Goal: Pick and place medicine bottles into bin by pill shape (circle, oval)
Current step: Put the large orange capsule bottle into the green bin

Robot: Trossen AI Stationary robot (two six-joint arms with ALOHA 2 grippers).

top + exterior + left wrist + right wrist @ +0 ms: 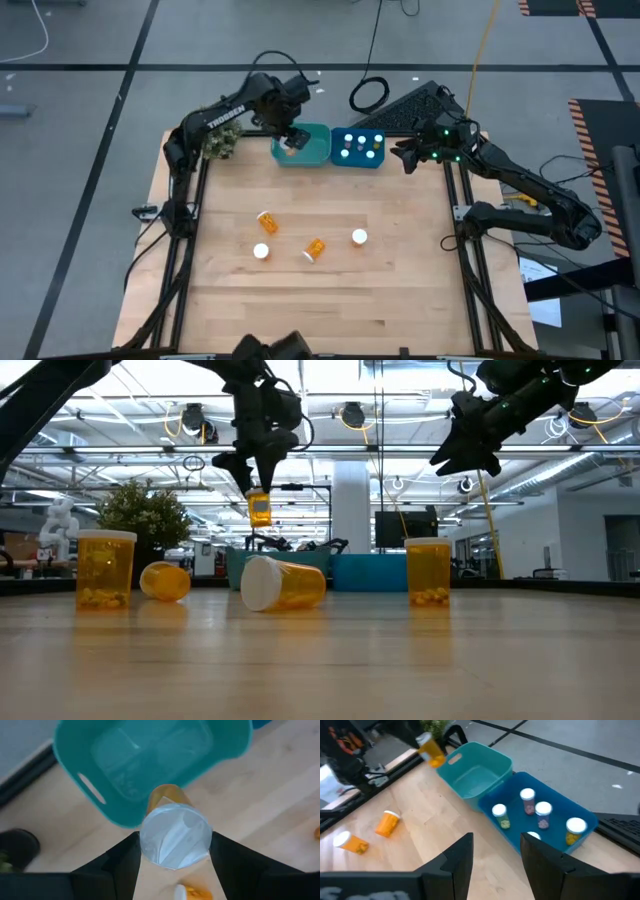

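My left gripper (291,137) hangs over the near edge of the teal bin (312,152), shut on one orange medicine bottle (260,509) with a white cap. Next to the teal bin on its right stands the blue bin (341,158), holding several upright bottles (542,815). On the table, two bottles stand upright on their bases (262,251) (359,237) and two lie on their sides (266,220) (314,248). My right gripper (405,156) hovers open, right of the blue bin, with nothing between its fingers. My left gripper pinches the bottle at its white cap (175,836), one finger (125,857) on either side of the cap's rim. The fingers come from above, pointing down. The bottle hangs upright below them, cap up, its orange body (167,796) clear of the teal bin underneath.
A small potted plant (222,142) stands left of the teal bin. A keyboard (415,108) and a coiled cable (368,95) lie beyond the bins. Open wood lies between the loose bottles and the bins.
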